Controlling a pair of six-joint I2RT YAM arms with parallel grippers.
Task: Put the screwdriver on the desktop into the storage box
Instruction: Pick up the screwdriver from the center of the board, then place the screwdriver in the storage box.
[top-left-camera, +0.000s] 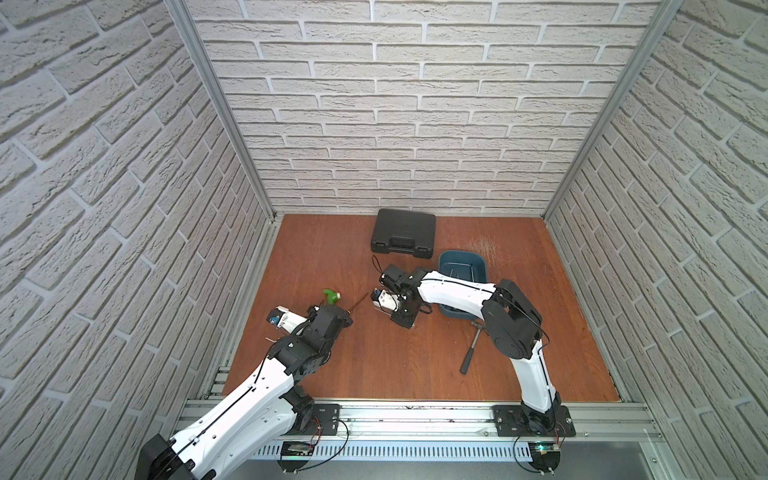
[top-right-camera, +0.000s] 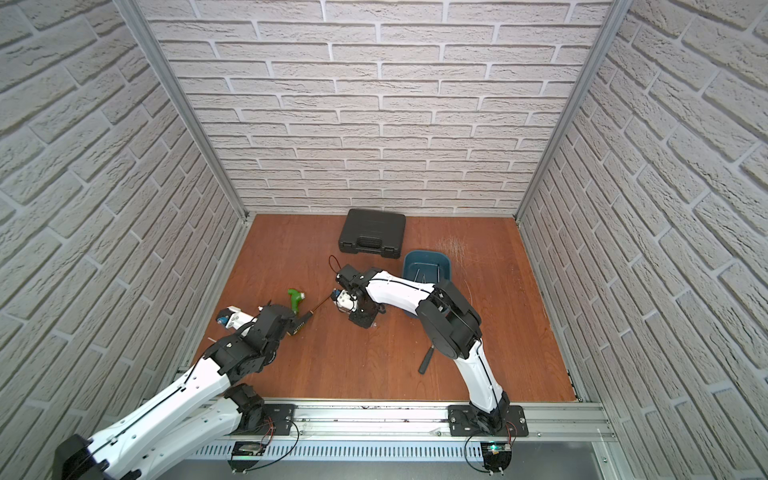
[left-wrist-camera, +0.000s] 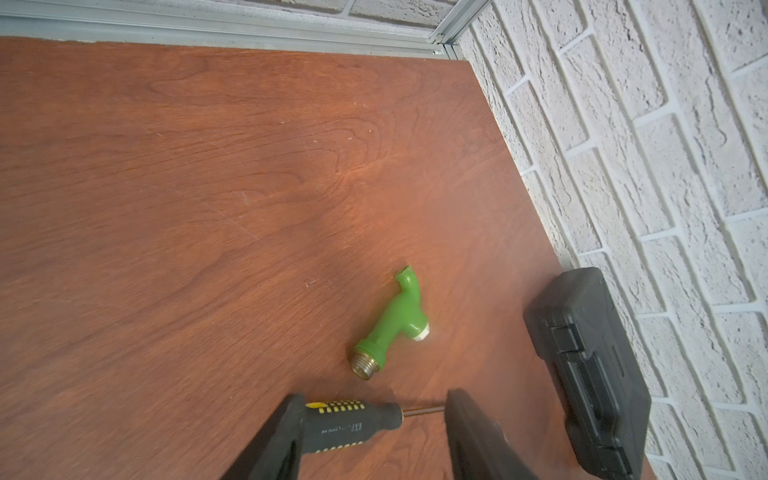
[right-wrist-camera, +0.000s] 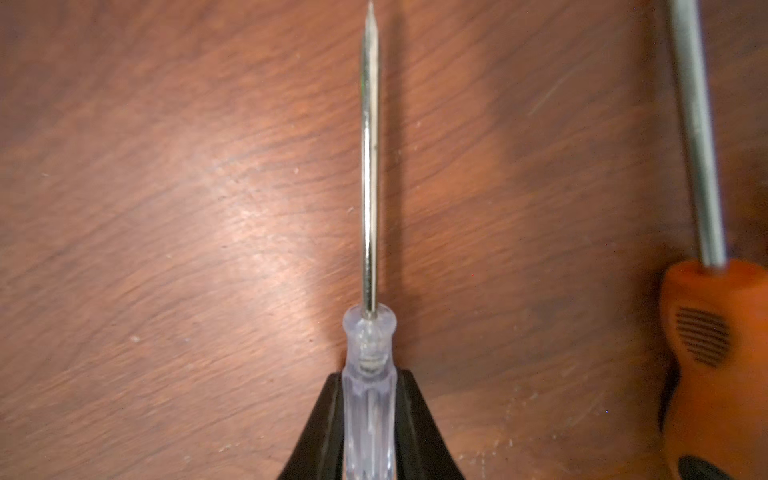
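Clear-handled screwdriver (right-wrist-camera: 369, 257) lies flat on the desktop (right-wrist-camera: 166, 208) near the storage box (top-left-camera: 461, 252). Its shaft points straight out from the right gripper (right-wrist-camera: 368, 376), which pinches its handle. An orange-handled screwdriver (right-wrist-camera: 715, 353) lies alongside, nearly parallel. Farther from the box, the left gripper (left-wrist-camera: 374, 399) stands spread astride a black-and-yellow screwdriver (left-wrist-camera: 353, 419).

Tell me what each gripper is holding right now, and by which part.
Right gripper clamps the clear screwdriver by its handle. Left gripper holds nothing, open over the black-yellow screwdriver.
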